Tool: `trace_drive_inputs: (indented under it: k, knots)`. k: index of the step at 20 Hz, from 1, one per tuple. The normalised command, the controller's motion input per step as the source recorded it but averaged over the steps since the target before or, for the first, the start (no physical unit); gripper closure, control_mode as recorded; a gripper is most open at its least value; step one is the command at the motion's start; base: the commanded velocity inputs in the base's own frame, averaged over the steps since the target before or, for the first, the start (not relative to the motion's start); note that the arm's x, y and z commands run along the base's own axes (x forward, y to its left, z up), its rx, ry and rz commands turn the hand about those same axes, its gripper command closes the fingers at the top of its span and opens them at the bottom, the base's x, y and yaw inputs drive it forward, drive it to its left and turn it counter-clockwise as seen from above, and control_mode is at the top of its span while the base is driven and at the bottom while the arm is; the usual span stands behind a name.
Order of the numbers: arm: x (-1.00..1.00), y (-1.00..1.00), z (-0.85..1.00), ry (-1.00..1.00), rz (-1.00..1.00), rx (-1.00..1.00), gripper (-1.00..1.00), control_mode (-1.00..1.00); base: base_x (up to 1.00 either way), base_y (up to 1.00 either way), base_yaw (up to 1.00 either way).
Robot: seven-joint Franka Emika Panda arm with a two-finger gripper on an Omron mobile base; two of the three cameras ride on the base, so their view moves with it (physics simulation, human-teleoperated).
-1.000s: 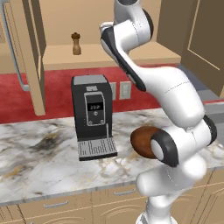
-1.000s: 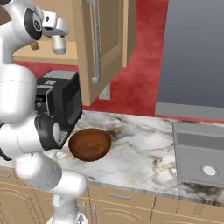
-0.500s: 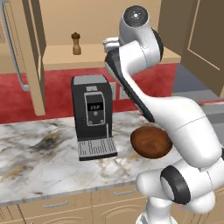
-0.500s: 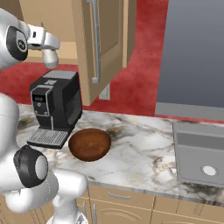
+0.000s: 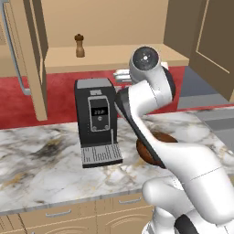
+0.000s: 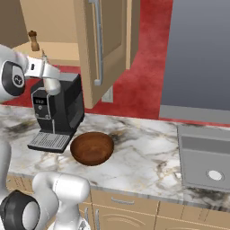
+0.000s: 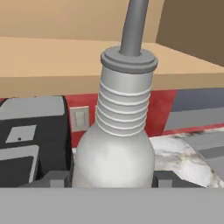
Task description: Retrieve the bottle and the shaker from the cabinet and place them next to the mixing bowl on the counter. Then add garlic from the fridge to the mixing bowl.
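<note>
One veined marble counter (image 5: pixel 41 164) beneath an open tan cabinet (image 5: pixel 109 57).

One bottle (image 7: pixel 114 148), one shaker (image 5: pixel 80 45), one mixing bowl (image 6: pixel 92 148), one coffee machine (image 5: pixel 97 121), one sink (image 6: pixel 205 157).

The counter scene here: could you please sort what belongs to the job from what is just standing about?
Job:
- bottle, held in the pincer
- shaker on the cabinet shelf
- mixing bowl
- counter

Standing about:
- coffee machine
- sink
- wall outlet
</note>
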Motion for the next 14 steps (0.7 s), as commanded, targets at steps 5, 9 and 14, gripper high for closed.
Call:
trace_drive_inputs:
  k: [5,9,14]
  knots:
    - [-0.19,0.00,-0.52,0.00,-0.20,0.00,1.00,-1.00,0.00,0.00,0.00]
    - [-0.07,-0.13,-0.48,0.03,-0.23,0.02,1.00,-1.00,0.00,0.00,0.00]
    - [0.00,-0.59,-0.41,0.00,-0.33,0.05,1.00,-1.00,0.00,0.00,0.00]
